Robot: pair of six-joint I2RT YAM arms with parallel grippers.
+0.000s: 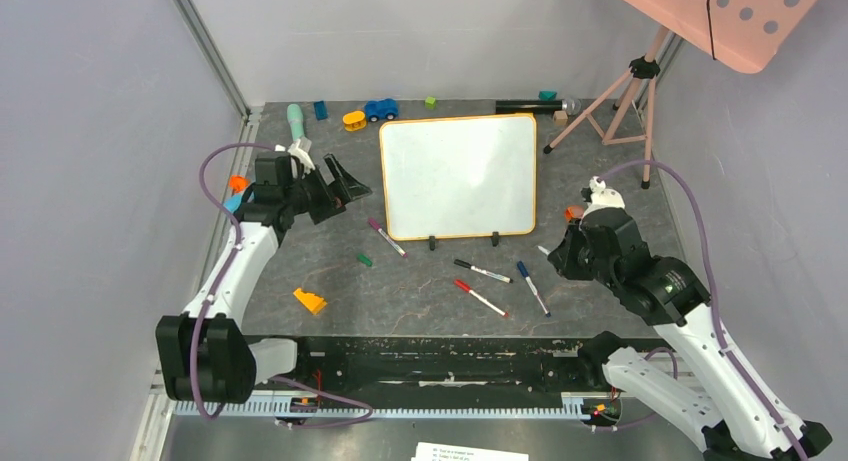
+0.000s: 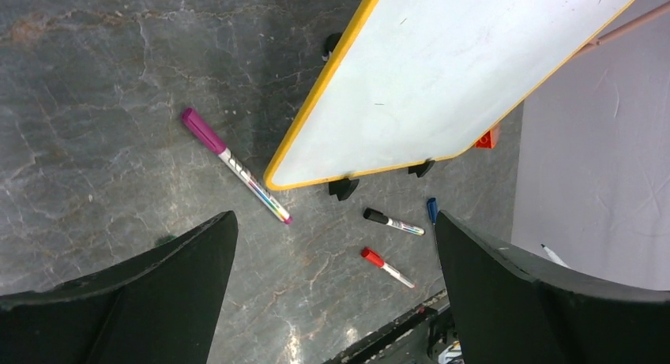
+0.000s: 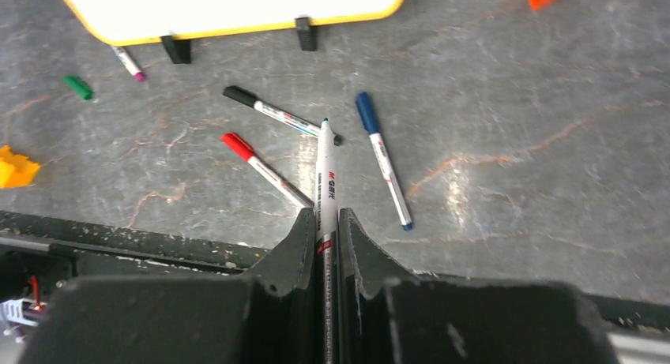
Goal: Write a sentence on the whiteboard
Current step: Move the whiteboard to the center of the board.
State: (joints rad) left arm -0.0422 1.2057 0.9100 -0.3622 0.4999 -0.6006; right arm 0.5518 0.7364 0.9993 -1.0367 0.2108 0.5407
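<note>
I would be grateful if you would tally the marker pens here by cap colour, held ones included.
purple-capped marker: 1
black-capped marker: 1
red-capped marker: 1
blue-capped marker: 1
uncapped marker, gripped by the right hand: 1
Total: 5

The whiteboard [image 1: 458, 176] lies at the centre of the top view. A marker [image 1: 386, 237] lies just off its lower left corner, and three more markers [image 1: 480, 298] lie below its lower edge. A toy car [image 1: 381, 109] sits above its upper left corner, a tripod [image 1: 625, 96] stands to its upper right, and a wedge block [image 1: 309, 301] lies at lower left.
</note>
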